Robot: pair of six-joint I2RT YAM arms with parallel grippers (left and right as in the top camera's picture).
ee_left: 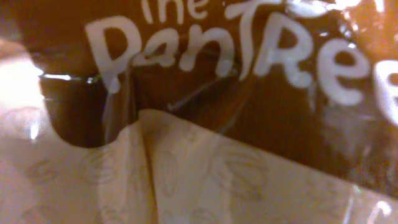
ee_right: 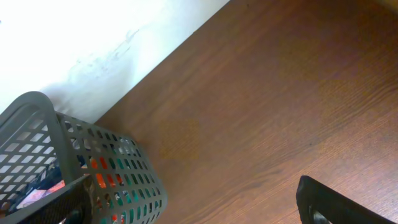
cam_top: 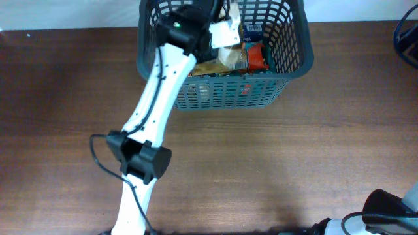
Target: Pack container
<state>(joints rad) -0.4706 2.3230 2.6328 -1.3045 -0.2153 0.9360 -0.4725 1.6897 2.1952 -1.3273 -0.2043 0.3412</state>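
Brown wood-grain table (cam_top: 313, 170), dark grey lattice container (cam_top: 287, 85) at its far edge holding snack packets (cam_top: 251, 59), my left gripper (cam_top: 221, 32) inside over a glossy brown packet (ee_left: 205, 93), I cannot tell its grip, right gripper (ee_right: 196, 211) spread wide.

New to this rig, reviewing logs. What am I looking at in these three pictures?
Two robot arms at a wooden table, packing a container, the grey slotted basket. The overhead view looks down: the left arm reaches into the basket, where snack packets lie; the right arm shows at bottom right. The left wrist camera is close against a brown packet lettered "Pantree"; whether it is gripped can't be told. The right wrist camera shows table, the basket and two dark fingers.
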